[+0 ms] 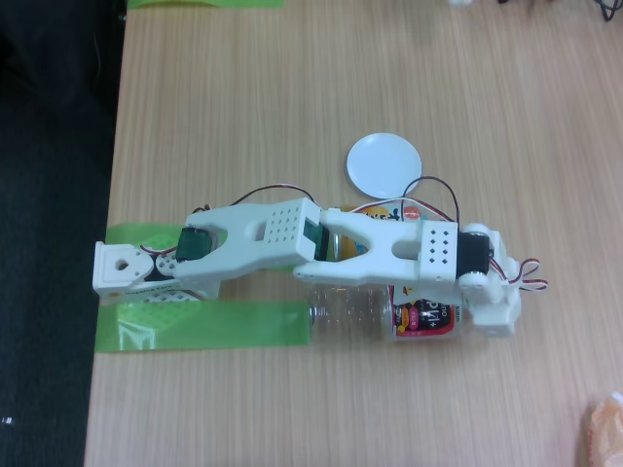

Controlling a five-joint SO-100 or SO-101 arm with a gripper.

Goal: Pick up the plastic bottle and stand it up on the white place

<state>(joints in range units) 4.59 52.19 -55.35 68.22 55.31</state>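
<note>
lying flat low in the frame, the plastic bottle (362, 313), long axis left to right, clear body toward the green tape (204, 325), labelled end right. cap end hidden under the gripper (492, 304); impossible to tell whether jaws are parted or clamped. above the white arm (292, 243), partly hidden, an orange bottle-can (380, 210). further up, right of centre, the white place (384, 162) on the wooden table (292, 97).

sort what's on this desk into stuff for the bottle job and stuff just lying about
For the job:
- plastic bottle, lying on its side under the arm
- white plate, bare, beyond the arm
- gripper, down at the bottle's labelled end

Just lying about:
- orange bottle-can, mostly hidden behind the arm
- green tape at the arm's base
</note>
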